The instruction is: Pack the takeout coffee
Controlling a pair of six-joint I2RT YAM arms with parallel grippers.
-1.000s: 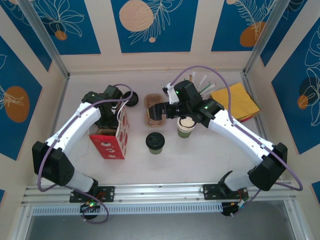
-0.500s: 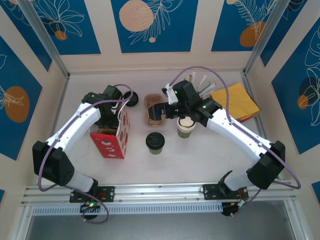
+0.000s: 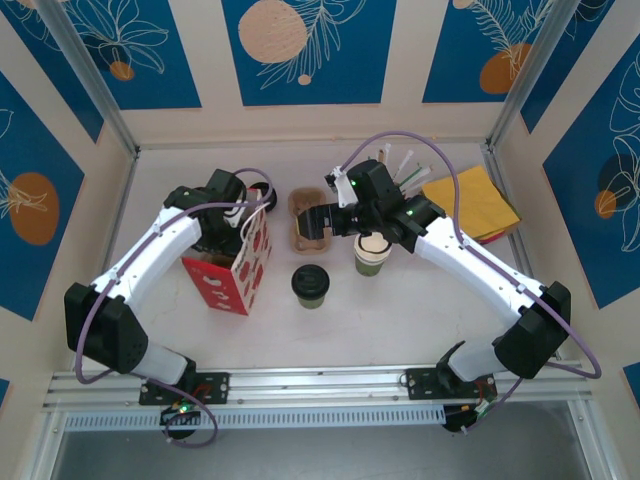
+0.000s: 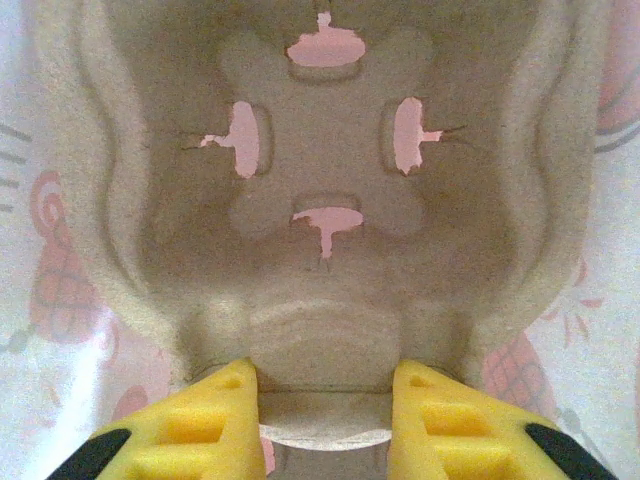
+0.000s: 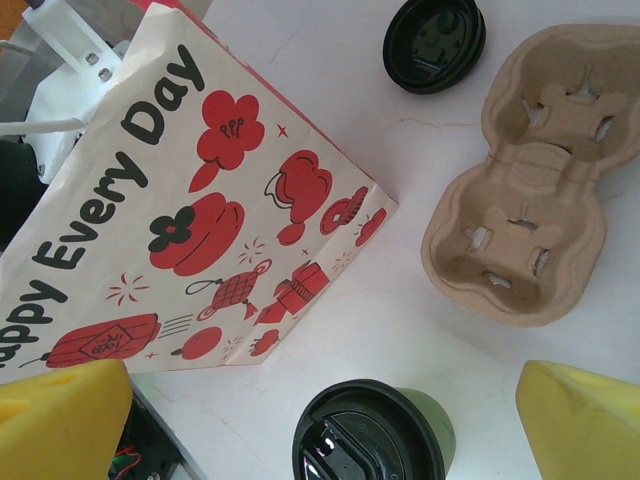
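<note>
Inside the paper bag [image 3: 238, 262], the left wrist view shows the left gripper [image 4: 322, 395] pinching the narrow middle bridge of a pulp tray [image 4: 320, 200]. The top view gives the bag's printed outside, tilted. The right gripper [image 5: 322, 385] hangs spread wide and empty, and its camera frames the takeout coffee [image 3: 311, 284] upright on the table [image 3: 420, 300] just right of the bag. A second pulp tray [image 3: 308, 222], a loose black lid [image 5: 433, 42] and a lidless green cup [image 3: 371, 254] lie nearby.

Robot lab booth, printed panel walls [image 3: 310, 50]
</note>
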